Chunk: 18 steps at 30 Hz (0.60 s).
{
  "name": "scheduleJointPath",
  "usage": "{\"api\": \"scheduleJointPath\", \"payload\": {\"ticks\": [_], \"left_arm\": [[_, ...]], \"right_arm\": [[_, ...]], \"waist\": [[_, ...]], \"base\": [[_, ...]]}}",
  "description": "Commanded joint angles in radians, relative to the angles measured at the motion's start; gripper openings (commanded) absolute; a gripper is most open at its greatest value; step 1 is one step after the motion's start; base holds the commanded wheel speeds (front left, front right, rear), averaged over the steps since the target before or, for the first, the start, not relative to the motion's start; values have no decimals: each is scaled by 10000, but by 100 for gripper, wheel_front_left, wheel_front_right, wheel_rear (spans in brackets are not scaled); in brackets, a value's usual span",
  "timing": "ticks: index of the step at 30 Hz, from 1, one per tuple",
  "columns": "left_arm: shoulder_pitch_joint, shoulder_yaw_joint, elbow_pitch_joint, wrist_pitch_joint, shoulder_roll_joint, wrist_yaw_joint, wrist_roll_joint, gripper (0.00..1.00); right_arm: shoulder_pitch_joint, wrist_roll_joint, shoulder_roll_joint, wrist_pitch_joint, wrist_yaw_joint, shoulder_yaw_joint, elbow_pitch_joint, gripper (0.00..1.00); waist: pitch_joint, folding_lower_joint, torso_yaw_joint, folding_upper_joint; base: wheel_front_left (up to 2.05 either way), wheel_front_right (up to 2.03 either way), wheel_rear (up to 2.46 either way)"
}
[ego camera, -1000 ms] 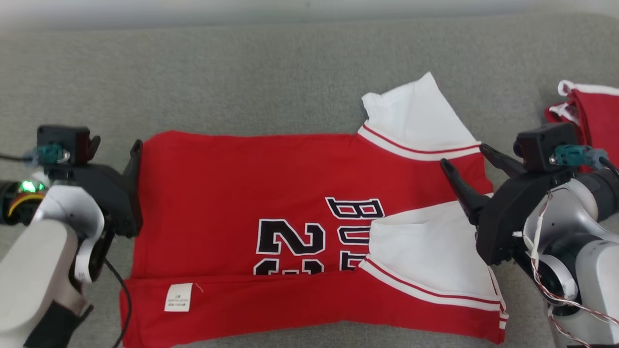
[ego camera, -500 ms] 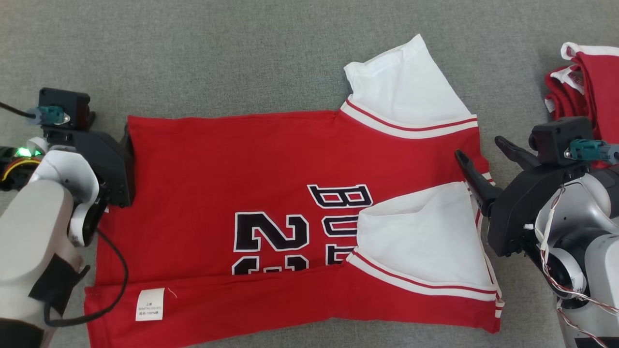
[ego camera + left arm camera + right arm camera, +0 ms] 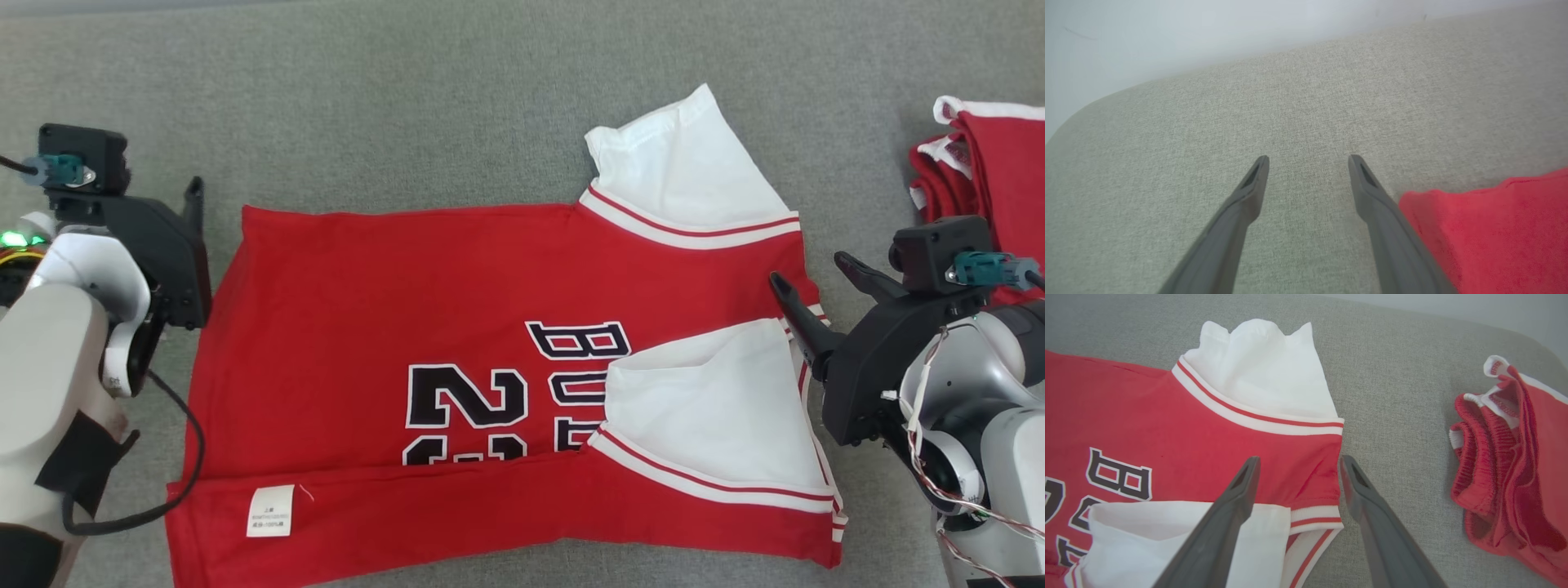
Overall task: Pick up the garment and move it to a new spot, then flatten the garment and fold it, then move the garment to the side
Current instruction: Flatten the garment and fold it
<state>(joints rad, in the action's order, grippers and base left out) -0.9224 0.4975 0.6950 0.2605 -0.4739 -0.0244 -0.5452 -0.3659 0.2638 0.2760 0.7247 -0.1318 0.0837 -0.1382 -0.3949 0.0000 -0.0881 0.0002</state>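
Head view: a red garment [image 3: 490, 327] lies flat on a grey cushion [image 3: 408, 98], between the left gripper [image 3: 1308, 158] beside its hem and the right gripper [image 3: 1299, 458] at its neck end, both spread wide and holding nothing. Its near edge and near sleeve [image 3: 710, 400] are folded in; the far sleeve [image 3: 686, 163] sticks out. Folding looks half done; next, each should pinch a far corner.

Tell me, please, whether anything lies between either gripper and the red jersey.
Nothing visible does. The open right gripper straddles an edge of the jersey; the open left gripper hovers over the sofa beside its hem. The other red clothes lie apart, to the right.
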Motion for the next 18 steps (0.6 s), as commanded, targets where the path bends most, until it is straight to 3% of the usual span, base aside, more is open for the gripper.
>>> {"api": "scheduleJointPath", "payload": {"ticks": [1,6,12,18], "left_arm": [[102,-19,-113,47,45,43,-95,100],[441,248,-893,802,33,392,-357,100],[878,556,-1608,1480,-112,97,-232,100],[1060,616,-1826,1824,-115,82,-422,100]], "right_arm": [[91,9,8,-33,22,-47,16,100],[312,34,9,19,22,-247,-30,100],[421,92,-101,46,22,-187,-171,100],[426,11,-59,39,22,-219,-253,100]], "waist": [[193,0,89,-2],[427,0,137,-2],[356,0,-65,-2],[149,0,-323,-2]], "base": [[0,0,0],[0,0,0],[0,0,0],[0,0,0]]}}
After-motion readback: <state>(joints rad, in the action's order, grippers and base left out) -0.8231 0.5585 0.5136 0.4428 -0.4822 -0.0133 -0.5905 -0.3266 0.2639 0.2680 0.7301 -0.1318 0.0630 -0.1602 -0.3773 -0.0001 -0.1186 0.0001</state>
